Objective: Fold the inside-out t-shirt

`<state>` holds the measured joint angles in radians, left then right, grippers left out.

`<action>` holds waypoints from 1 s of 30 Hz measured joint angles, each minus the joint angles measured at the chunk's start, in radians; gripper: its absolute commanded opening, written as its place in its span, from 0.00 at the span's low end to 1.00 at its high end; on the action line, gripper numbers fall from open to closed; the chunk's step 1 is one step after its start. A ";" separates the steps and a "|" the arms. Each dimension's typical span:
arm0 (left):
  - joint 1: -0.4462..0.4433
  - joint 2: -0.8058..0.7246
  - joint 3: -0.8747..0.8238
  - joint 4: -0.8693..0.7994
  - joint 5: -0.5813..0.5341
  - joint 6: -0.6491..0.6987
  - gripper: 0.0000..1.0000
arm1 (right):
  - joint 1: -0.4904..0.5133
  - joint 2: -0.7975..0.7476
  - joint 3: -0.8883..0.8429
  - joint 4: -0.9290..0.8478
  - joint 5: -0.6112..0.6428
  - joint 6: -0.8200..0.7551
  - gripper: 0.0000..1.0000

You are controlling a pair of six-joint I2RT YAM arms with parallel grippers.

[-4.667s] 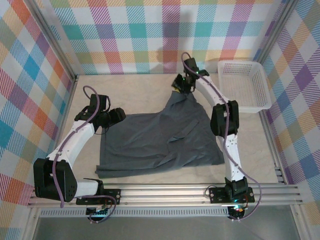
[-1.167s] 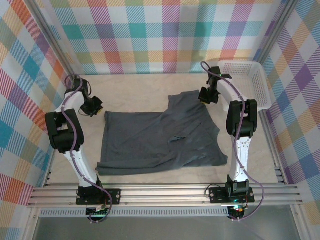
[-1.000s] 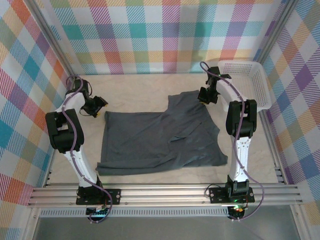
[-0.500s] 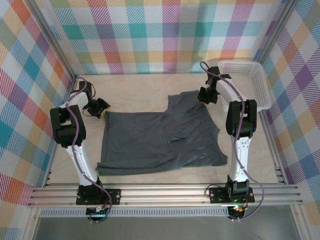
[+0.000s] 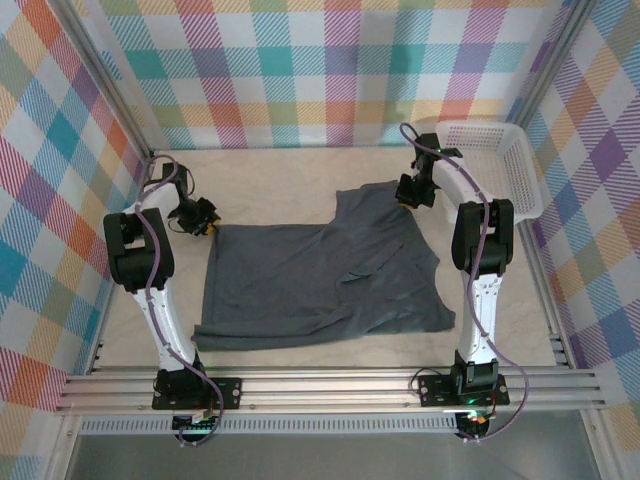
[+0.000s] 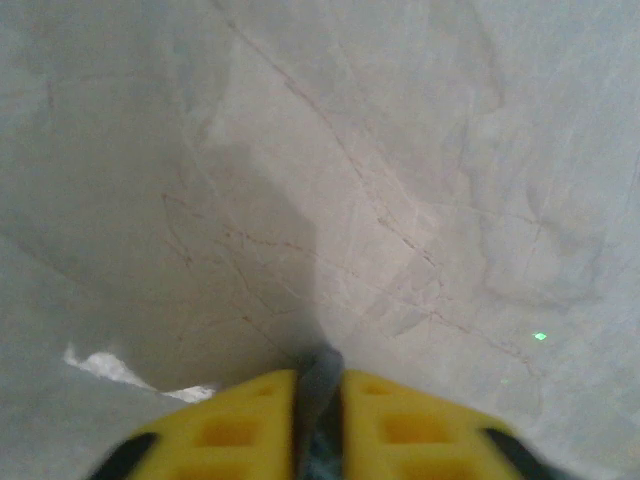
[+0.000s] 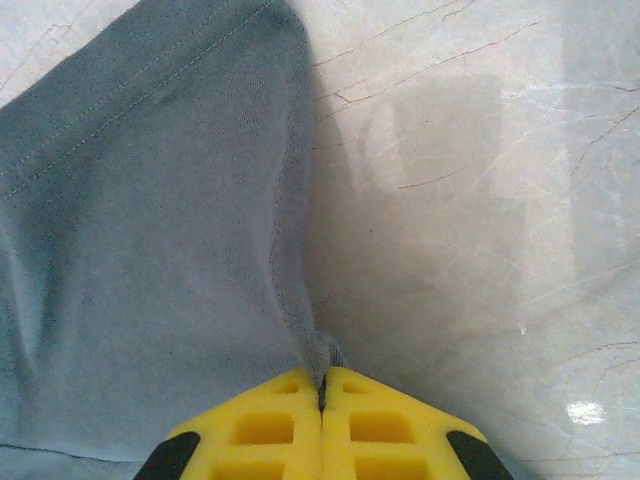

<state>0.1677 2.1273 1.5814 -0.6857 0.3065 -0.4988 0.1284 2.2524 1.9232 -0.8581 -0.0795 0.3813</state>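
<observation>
Two robot arms grip a dark slate-blue t-shirt (image 5: pixel 320 275), spread inside-out across the middle of the pale marbled table (image 5: pixel 280 175). The L arm reaches to the shirt's far-left corner, where the left hand (image 5: pixel 205 222) sits right at the cloth's edge. From the wrist cam, its yellow fingers (image 6: pixel 240 430) are drawn nearly together w/ a thin sliver of grey cloth pinched in the narrow gap.

The R arm stretches to the far-right corner. There the right hand (image 5: pixel 408 196) is closed tight, its pads meeting on the shirt's stitched edge. In its wrist view the fabric fans out to the left, w/ bare table to the right.

The shirt lies mostly flat, w/ a small raised crease (image 5: pixel 350 275) near its centre. Its near edge runs approx. parallel to the rail (image 5: pixel 320 385) where the arms are bolted.

A white mesh basket (image 5: pixel 478 124) stands in the far-right corner, just beyond the R arm and apart from the shirt. Plaid panels (image 5: pixel 300 70) wall in the table.
</observation>
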 measured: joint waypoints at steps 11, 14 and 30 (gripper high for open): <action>0.006 0.008 0.043 -0.049 -0.048 0.018 0.00 | -0.007 0.000 0.000 -0.006 0.053 0.000 0.00; 0.006 0.008 0.043 -0.051 -0.058 0.021 0.00 | -0.008 0.000 0.000 -0.008 0.052 0.000 0.00; 0.006 -0.336 -0.226 -0.072 -0.168 0.016 0.00 | -0.011 -0.348 -0.381 0.089 0.045 0.044 0.00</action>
<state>0.1734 1.7908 1.3552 -0.7574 0.1387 -0.4824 0.1169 1.9049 1.5417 -0.7696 -0.0349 0.4252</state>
